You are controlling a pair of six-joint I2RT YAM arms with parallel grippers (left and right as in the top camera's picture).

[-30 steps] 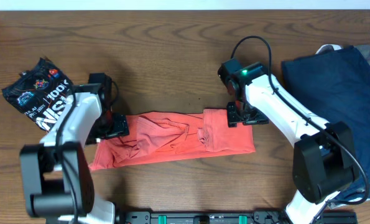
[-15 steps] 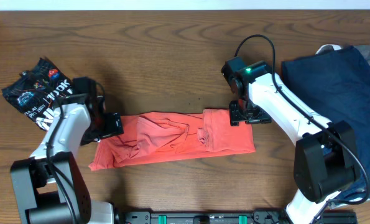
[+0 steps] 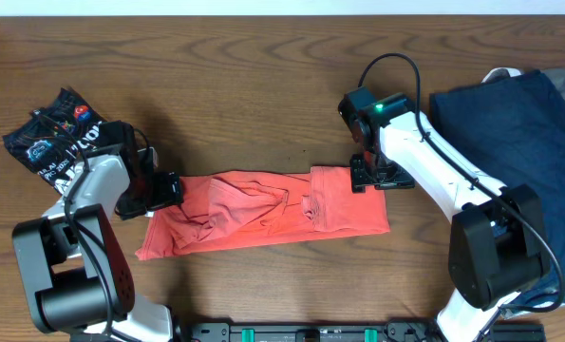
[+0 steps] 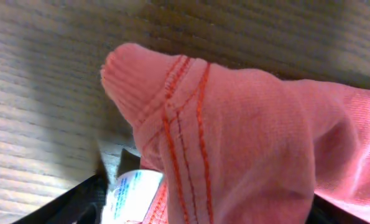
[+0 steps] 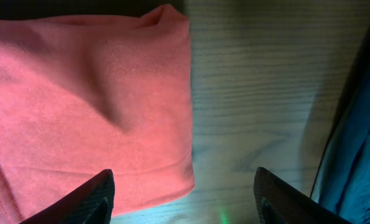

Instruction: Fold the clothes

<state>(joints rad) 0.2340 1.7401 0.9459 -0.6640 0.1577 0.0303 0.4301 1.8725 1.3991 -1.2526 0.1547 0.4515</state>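
Cloth of three kinds is laid on the wooden bench (image 3: pixel 263 76). Well to the left of the coral-red T-shirt (image 3: pixel 263 211), a black printed tee (image 3: pixel 54 142) is seen crumpled, its right edge partly covered by the left arm. The left hand (image 3: pixel 160 191) is set at the T-shirt's upper left corner. From its wrist camera a stitched hem and a white label are seen bunched close between the dark fingers (image 4: pixel 66 208), but the cloth is not yet clamped. The T-shirt itself is stretched as a long, wrinkled band across the middle of the bench, its right part lying smoother than its left. At the T-shirt's upper right corner the right hand (image 3: pixel 369 177) is held with its fingers spread wide. Nothing is gripped; only the cloth's right edge and bare wood are seen beneath it. Right of the T-shirt, and apart from it, a plain navy garment (image 3: pixel 510 123) is heaped at the bench's edge.
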